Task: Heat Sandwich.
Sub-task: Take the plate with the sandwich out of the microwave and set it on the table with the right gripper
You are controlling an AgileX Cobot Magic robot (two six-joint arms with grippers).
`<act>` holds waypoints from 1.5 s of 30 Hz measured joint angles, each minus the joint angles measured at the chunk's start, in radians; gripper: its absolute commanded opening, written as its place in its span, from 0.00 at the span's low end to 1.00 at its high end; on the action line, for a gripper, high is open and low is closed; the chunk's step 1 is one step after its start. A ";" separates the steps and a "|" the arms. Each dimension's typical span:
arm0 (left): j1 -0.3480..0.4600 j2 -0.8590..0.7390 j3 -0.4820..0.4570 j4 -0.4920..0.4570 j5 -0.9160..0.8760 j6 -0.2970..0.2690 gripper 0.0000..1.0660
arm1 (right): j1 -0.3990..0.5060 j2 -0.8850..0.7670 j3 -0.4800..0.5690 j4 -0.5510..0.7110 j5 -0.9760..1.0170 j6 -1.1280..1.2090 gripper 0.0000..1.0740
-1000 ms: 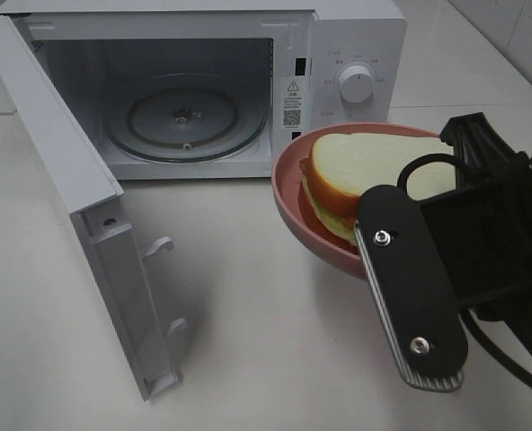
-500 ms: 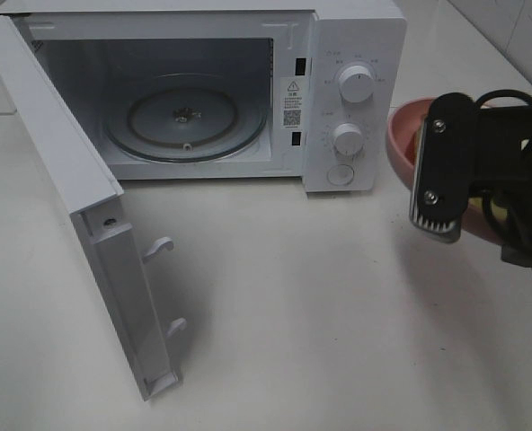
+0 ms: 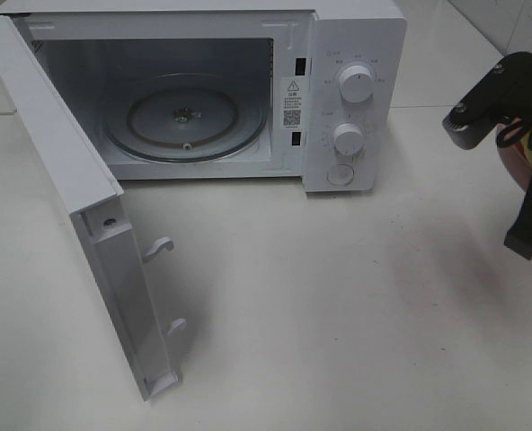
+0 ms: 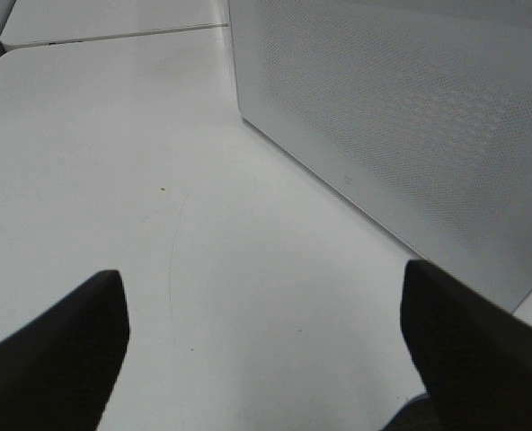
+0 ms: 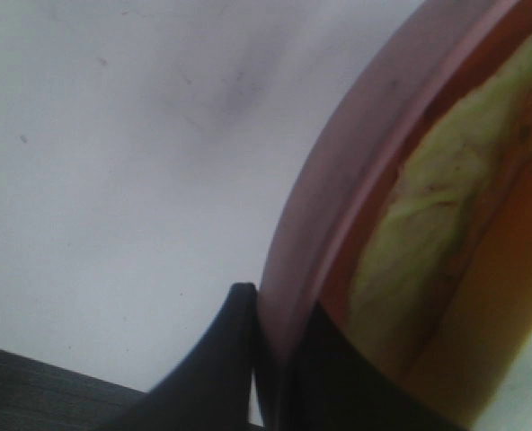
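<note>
Beside the microwave [image 3: 194,90]: right gripper [image 5: 270,359] clamped on pink plate [image 5: 338,197] rim, sandwich [image 5: 437,224] aboard; left gripper [image 4: 266,341] spread wide.

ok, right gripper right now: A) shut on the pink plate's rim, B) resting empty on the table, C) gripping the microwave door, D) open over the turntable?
A: in the right wrist view the right gripper has its jaws closed on the rim of the pink plate, with the sandwich on it.
</note>
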 measured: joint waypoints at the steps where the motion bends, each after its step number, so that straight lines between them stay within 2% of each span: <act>1: 0.000 0.000 0.000 0.000 0.000 0.000 0.72 | -0.034 0.032 -0.024 0.000 0.000 0.026 0.00; 6: 0.000 0.000 0.000 0.000 0.000 0.000 0.72 | -0.077 0.084 -0.056 0.004 -0.001 0.056 0.00; 14: 0.000 0.000 0.000 0.000 0.000 0.000 0.72 | -0.206 0.245 -0.152 0.054 -0.036 0.092 0.00; 23: 0.000 0.000 0.000 0.000 0.000 0.000 0.72 | -0.298 0.367 -0.186 0.068 -0.069 0.098 0.00; 28: 0.000 0.000 0.000 0.000 0.000 0.000 0.72 | -0.328 0.424 -0.188 0.097 -0.105 0.147 0.00; 39: 0.000 0.000 0.000 0.000 0.000 0.000 0.72 | -0.336 0.506 -0.188 0.152 -0.157 0.209 0.02; 43: 0.000 0.000 0.000 0.000 0.000 0.000 0.72 | -0.336 0.509 -0.188 0.154 -0.168 0.223 0.07; 45: 0.000 0.000 0.000 0.000 0.000 0.000 0.72 | -0.337 0.509 -0.188 0.157 -0.175 0.224 0.12</act>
